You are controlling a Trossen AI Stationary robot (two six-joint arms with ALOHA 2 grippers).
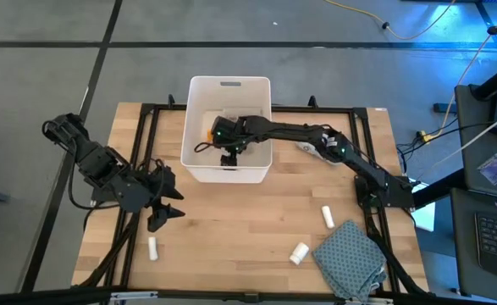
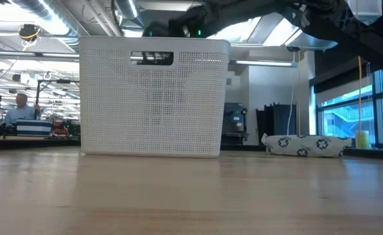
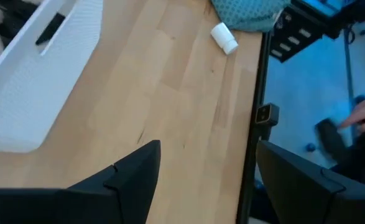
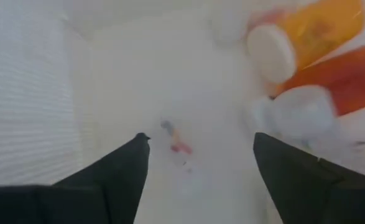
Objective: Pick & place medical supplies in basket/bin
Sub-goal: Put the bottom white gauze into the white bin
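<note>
Three white bottles (image 1: 327, 215) outside bin (image 1: 199, 161), one cloth (image 1: 350, 257)

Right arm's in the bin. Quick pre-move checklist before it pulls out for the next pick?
1. Right gripper open and holding nothing: ok, fingers spread over the bin floor with only floor between them.
2. Earlier items inside the bin: ok, orange bottles lie beside the gripper.
3. Supplies left on the table: not ok, white bottle, white tube, another tube and a blue-dotted pack remain.
4. Left gripper out of the way: ok, open, parked left of the bin.
5. Anything hidden under the patterned cloth: cannot tell.
</note>
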